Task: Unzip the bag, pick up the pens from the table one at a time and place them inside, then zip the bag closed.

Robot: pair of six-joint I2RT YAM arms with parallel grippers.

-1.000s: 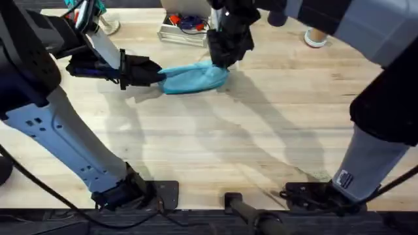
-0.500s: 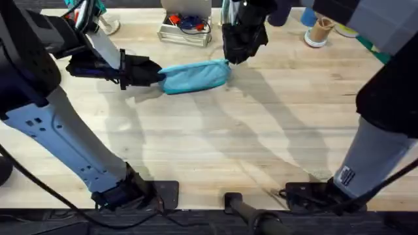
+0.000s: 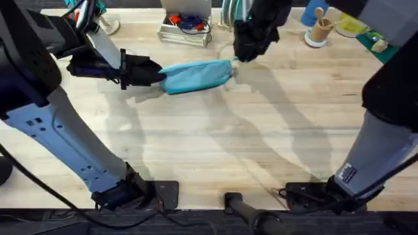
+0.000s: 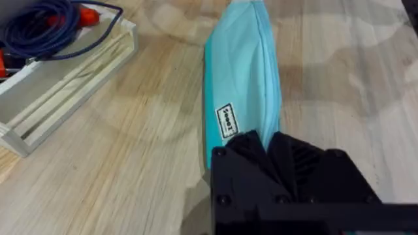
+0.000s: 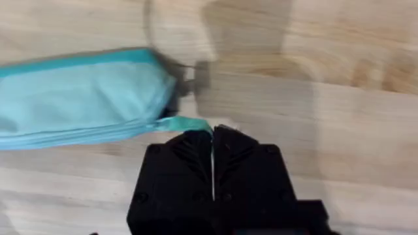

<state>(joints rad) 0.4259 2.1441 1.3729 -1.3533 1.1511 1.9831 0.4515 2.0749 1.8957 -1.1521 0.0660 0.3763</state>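
Arm bases at the near edge of the table (image 3: 215, 156); broad bare planks in front of them, no pens to be seen on the open wood.

Mid-table, toward the far side: the teal pouch (image 3: 194, 76) lies flat on its side, long axis running left to right. Each arm has one end of it.

Left gripper (image 3: 155, 73) sits at the pouch's left end. From the left wrist camera its black fingers are closed over that end of the fabric (image 4: 243, 85), pinching it; a small white label (image 4: 227, 120) shows just ahead of the fingers. This looks like the anchoring hold.

Right gripper (image 3: 239, 57) is at the pouch's right end. From the right wrist camera its fingers are pressed together with barely a slit between them, and a thin teal tab (image 5: 185, 124) runs from the pouch's corner into that slit: a pinch on the tab.

Beyond the pouch, along the far edge: a pale wooden tray with coiled cables (image 3: 185, 26), a cup of wooden sticks (image 3: 319, 29).

Judgement: a zipper step is in hand, pouch stretched taut between the two holds. Whether the zip is open or shut I cannot tell. Next move calls for the left hold to stay firm while the right opens and lets go of the pull tab.
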